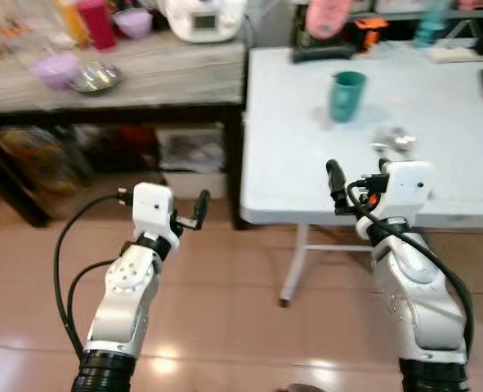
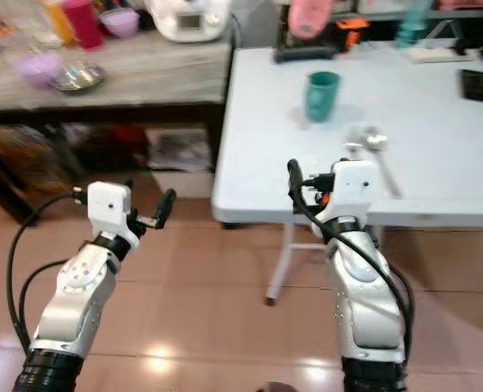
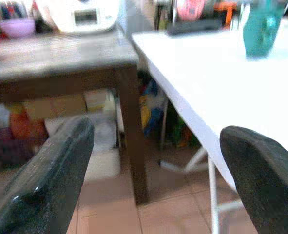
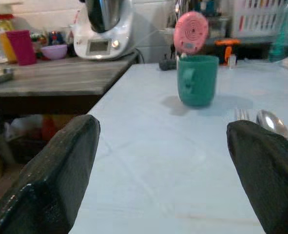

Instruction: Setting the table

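Observation:
A teal cup (image 1: 346, 95) stands upright on the white table (image 1: 437, 188), with a spoon and fork (image 1: 395, 140) lying just in front of it to its right. My right gripper (image 1: 360, 181) hovers at the table's near edge, open, pointing at the cup (image 4: 197, 79) with nothing between its fingers (image 4: 56, 170). My left gripper (image 1: 182, 211) is open and empty over the floor, left of the table's corner. On the wooden side table (image 1: 176, 77) to the left sit a purple bowl (image 1: 55, 69), a metal dish (image 1: 96, 78) and a red cup (image 1: 98, 23).
A white kitchen appliance (image 1: 202, 18) stands at the back of the side table, with bags and boxes (image 1: 184, 151) stored beneath it. A pink round object (image 1: 327, 16) and a black item (image 1: 323, 54) sit at the white table's far edge. Tiled floor (image 1: 249, 310) lies below.

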Controlling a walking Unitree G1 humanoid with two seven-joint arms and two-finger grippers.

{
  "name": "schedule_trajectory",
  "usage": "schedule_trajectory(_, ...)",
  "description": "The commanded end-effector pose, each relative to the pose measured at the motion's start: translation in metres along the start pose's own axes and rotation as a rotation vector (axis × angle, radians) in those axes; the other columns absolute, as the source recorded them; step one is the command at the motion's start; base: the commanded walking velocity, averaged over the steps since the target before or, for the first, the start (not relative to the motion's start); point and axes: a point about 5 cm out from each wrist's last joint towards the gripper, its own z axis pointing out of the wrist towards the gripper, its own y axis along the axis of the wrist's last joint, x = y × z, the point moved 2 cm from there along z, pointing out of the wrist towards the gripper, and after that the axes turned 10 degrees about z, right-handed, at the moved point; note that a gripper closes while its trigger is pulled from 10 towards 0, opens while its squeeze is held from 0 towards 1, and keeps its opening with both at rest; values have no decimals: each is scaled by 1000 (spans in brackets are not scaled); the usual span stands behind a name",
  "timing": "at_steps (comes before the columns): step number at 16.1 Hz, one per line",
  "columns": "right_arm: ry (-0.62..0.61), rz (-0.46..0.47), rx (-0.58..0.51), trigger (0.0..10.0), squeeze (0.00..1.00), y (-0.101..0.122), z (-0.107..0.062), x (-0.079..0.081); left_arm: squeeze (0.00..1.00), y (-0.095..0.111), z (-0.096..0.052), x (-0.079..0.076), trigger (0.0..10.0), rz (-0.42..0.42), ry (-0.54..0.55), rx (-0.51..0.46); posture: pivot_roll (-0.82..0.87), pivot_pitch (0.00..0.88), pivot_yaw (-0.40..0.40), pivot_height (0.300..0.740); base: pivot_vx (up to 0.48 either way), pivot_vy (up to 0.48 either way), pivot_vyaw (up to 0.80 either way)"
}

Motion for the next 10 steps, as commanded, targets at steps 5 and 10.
schedule_trajectory(5,-13,-6,2,10000,0,-6,-5,-1,0,-6,-5,10,10000,20,38,19,-202,103,104,740,0,-480,0)
schedule_trajectory(10,-36,-15,6,10000,0,-11,-9,-4,0,-3,-5,11,10000,-15,47,-10,-206,107,108,740,0,-192,0)
